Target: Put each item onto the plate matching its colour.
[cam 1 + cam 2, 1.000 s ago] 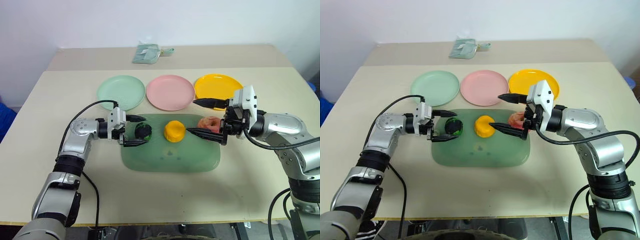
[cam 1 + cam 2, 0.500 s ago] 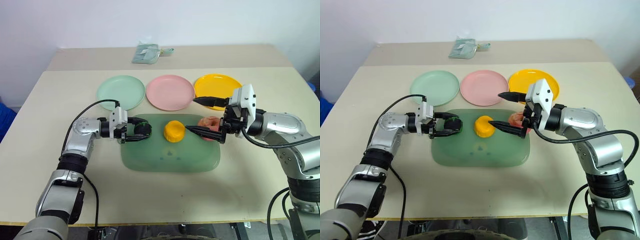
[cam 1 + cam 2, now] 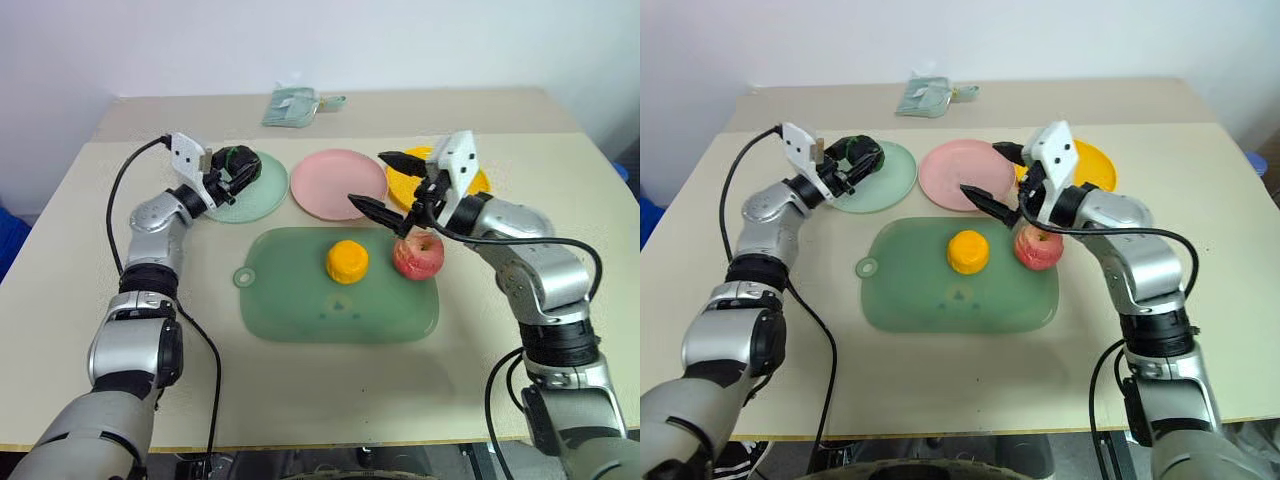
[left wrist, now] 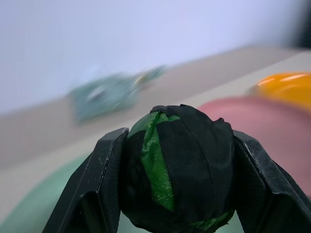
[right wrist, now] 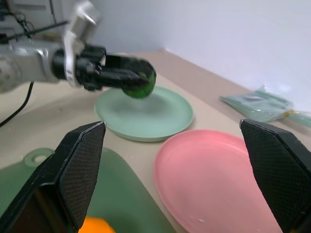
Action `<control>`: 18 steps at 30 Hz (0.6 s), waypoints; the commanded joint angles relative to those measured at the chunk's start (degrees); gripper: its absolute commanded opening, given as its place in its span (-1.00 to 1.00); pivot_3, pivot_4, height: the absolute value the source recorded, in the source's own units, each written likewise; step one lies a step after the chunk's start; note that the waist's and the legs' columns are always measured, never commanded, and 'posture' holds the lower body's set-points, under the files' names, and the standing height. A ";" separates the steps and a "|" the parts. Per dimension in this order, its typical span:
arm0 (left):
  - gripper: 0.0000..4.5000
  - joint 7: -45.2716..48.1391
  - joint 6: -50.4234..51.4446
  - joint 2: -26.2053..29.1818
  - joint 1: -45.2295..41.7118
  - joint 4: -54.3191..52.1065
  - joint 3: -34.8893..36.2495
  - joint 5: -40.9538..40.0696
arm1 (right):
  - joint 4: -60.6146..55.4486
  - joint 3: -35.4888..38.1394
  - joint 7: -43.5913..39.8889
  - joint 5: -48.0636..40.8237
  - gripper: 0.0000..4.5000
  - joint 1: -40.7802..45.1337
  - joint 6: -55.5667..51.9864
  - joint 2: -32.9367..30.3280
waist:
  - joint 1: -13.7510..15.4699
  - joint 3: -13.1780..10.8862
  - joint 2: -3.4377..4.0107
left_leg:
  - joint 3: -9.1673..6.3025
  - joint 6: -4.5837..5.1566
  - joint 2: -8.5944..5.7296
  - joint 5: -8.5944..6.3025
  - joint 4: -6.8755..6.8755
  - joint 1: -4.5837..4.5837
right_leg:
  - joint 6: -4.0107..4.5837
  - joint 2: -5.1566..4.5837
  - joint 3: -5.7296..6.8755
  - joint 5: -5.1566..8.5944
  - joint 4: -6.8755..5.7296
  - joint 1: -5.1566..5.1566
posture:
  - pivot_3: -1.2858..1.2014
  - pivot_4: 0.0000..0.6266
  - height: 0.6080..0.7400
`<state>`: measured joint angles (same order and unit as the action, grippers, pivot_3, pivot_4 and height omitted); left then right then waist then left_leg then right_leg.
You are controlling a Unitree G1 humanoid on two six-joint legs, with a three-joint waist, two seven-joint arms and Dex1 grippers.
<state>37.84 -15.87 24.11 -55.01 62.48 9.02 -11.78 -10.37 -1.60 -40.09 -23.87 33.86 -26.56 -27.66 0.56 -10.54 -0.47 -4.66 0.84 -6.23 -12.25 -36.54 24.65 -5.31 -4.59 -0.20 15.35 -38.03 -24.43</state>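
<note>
Nearest, the translucent green mat (image 3: 340, 290) carries the yellow-orange lump (image 3: 347, 261) and, toward its right end, the pinkish-red apple (image 3: 418, 256). Just above the apple hovers the right gripper (image 3: 392, 185), its fingers spread wide with nothing between them. Beyond the mat stand the mint green plate (image 3: 262, 190), the pink plate (image 3: 339, 183) and the yellow plate (image 3: 478, 182). The left gripper (image 3: 238, 170) is clamped on the dark green-black ball (image 4: 177, 167), held over the mint green plate. Farthest lies the wrapped green dustpan and brush set.

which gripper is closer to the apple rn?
Right. The right gripper hangs open just above the apple on the mat; the left gripper is far off over the mint green plate, clamping the dark green ball.
</note>
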 commanded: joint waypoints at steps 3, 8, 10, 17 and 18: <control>0.25 -6.54 -4.34 0.37 -4.56 3.86 2.50 1.10 | 1.00 0.09 -1.96 0.59 1.00 0.89 3.11 0.41 | 0.16 0.00 -0.01 | -0.01 0.00 -0.01 0.00 -0.09 0.04 | -0.01 0.00 0.02 -0.01 -0.02 0.01 | 0.03 -0.52 1.00; 0.61 -7.30 -5.86 -0.50 -4.94 4.94 2.64 1.81 | 1.03 -0.33 -2.27 1.09 1.00 -0.19 4.31 1.34 | 0.00 0.00 -0.01 | 0.00 0.01 -0.02 -0.01 -0.19 0.05 | -0.03 0.01 0.04 -0.02 -0.05 0.03 | 0.03 -0.52 1.00; 0.98 -5.20 -6.38 -0.72 -5.08 4.39 2.88 1.23 | 0.66 -0.31 -2.58 0.78 1.00 -0.43 4.17 1.69 | -0.08 0.00 -0.01 | 0.00 0.01 -0.01 -0.01 -0.20 0.06 | -0.03 0.02 0.04 -0.02 -0.06 0.02 | 0.03 -0.52 1.00; 0.98 21.32 1.50 -0.48 -2.44 -5.12 5.21 -9.11 | -2.15 -0.84 -7.45 -1.82 1.00 -3.60 0.24 -0.98 | -0.17 0.00 0.00 | -0.01 0.00 -0.01 -0.01 -0.24 0.09 | -0.03 0.02 0.05 -0.02 -0.06 0.02 | 0.03 -0.52 1.00; 0.98 29.72 6.00 0.03 1.29 -11.15 3.42 -11.73 | -3.36 -0.53 -9.54 -3.66 1.00 -4.65 -1.44 -2.28 | -0.23 0.02 0.03 | -0.01 0.00 0.00 -0.01 -0.29 0.12 | -0.03 0.02 0.05 -0.02 -0.06 0.02 | 0.03 -0.52 1.00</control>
<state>56.08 -14.96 23.25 -56.44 58.00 13.00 -18.91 -9.94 -3.22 -46.94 -24.57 29.71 -26.50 -28.26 0.33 -10.52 -0.45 -4.67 0.86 -6.23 -12.27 -36.87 24.82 -5.34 -4.57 -0.16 15.33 -38.08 -24.41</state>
